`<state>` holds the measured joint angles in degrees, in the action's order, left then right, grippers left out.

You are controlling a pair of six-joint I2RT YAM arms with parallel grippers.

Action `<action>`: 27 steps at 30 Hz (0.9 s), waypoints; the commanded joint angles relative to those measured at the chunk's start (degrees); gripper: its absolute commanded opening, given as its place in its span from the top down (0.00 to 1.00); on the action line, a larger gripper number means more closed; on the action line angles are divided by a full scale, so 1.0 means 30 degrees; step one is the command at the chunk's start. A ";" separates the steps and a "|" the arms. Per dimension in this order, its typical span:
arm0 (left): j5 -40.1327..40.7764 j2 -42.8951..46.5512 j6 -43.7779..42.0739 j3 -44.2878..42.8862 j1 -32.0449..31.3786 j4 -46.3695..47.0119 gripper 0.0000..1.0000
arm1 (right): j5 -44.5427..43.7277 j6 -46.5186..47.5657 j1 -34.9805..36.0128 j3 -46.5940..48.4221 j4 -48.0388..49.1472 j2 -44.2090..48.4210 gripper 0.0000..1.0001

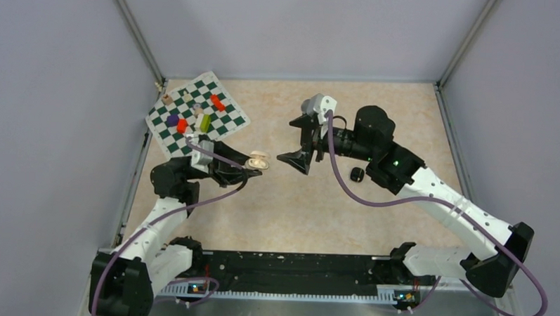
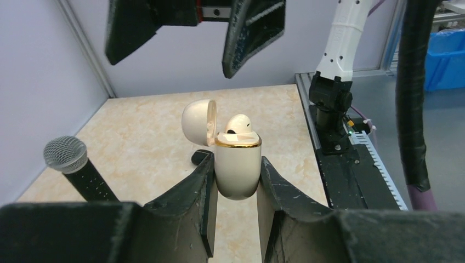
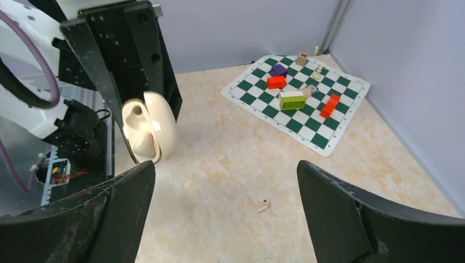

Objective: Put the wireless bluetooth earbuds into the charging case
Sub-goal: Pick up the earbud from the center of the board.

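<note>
Left wrist view: left jaws tight on open white charging case (image 2: 237,170), right jaws wide apart.

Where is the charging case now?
The charging case is in the left gripper, lid open, left of centre in the top view, facing the right gripper.

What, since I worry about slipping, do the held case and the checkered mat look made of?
Charging case: probably glossy cream plastic, judging by its smooth highlights, with a gold-coloured rim band. Checkered mat: thin, flat and matte, likely paper or vinyl; I cannot tell which.
</note>
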<state>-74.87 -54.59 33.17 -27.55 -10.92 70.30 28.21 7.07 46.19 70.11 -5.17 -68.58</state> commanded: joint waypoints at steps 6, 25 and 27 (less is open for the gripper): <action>0.2603 0.0133 0.3415 -0.0901 0.2595 0.2696 1.00 | -0.2485 0.1423 -0.0272 0.0261 -0.0172 -0.0409 0.01; 0.5340 0.1292 0.1392 0.2044 0.7354 0.2679 1.00 | -0.4072 0.0537 -0.0284 0.3512 0.0046 -0.8041 0.06; 0.5412 0.1795 0.1714 0.2337 0.7831 0.2962 1.00 | -0.4128 0.0485 -0.0271 0.3337 0.0287 -0.8516 0.06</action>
<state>-62.57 -51.70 38.00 -22.11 10.57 73.91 18.26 10.13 45.93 76.99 -7.14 -92.64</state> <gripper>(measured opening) 0.329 0.934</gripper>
